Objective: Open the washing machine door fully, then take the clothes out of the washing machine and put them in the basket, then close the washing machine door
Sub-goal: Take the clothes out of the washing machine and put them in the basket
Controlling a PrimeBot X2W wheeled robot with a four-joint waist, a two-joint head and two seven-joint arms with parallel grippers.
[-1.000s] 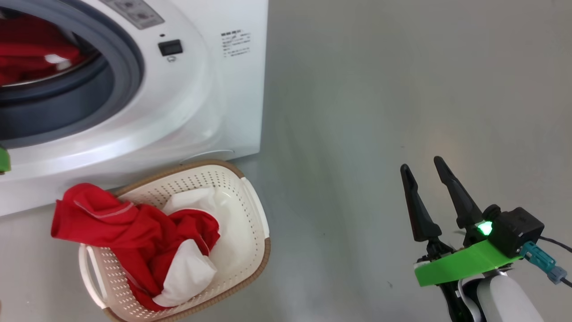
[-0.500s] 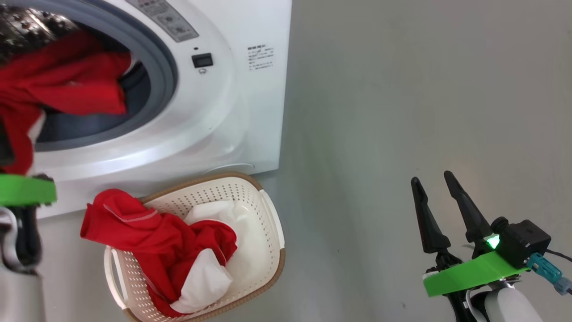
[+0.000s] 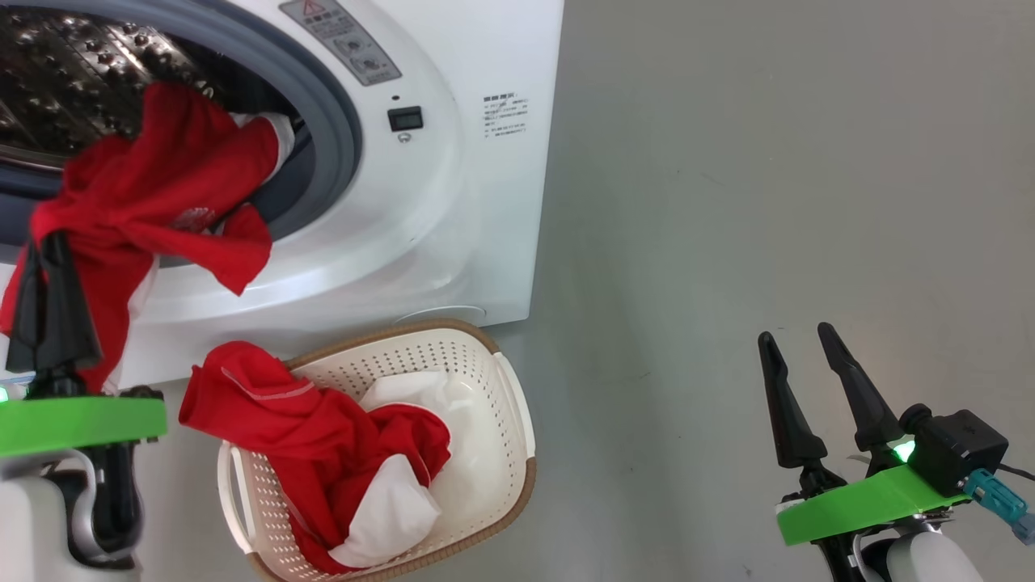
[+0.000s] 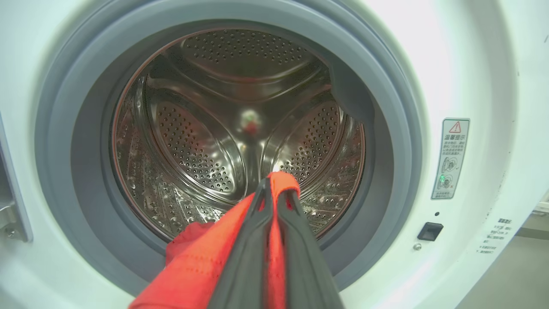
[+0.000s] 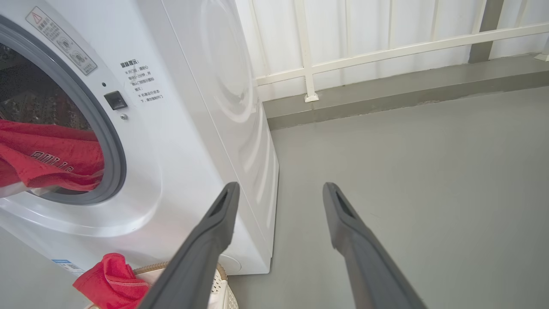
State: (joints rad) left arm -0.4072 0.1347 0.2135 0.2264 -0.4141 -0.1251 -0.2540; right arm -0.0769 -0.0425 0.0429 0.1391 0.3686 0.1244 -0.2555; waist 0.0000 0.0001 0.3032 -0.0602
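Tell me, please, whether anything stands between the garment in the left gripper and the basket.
Nothing visible does. The red garment, pinched by the left gripper, hangs out of the washing machine above the basket, where a second garment already lies.

- The washing machine is a white front-loader standing on the grey floor. Its round mouth is uncovered, and a grey rubber gasket rings the perforated steel drum.
- One red garment with white trim drapes out over the lower lip of the mouth. Its near end is pinched between the closed-together fingers of the left gripper.
- A second garment, red with white panels, lies crumpled in the basket, with a red fold spilling over the rim on the machine's side.
- The basket is cream perforated plastic with a brown woven-look rim. It stands upright on the floor, just before the machine's base near its right front corner.
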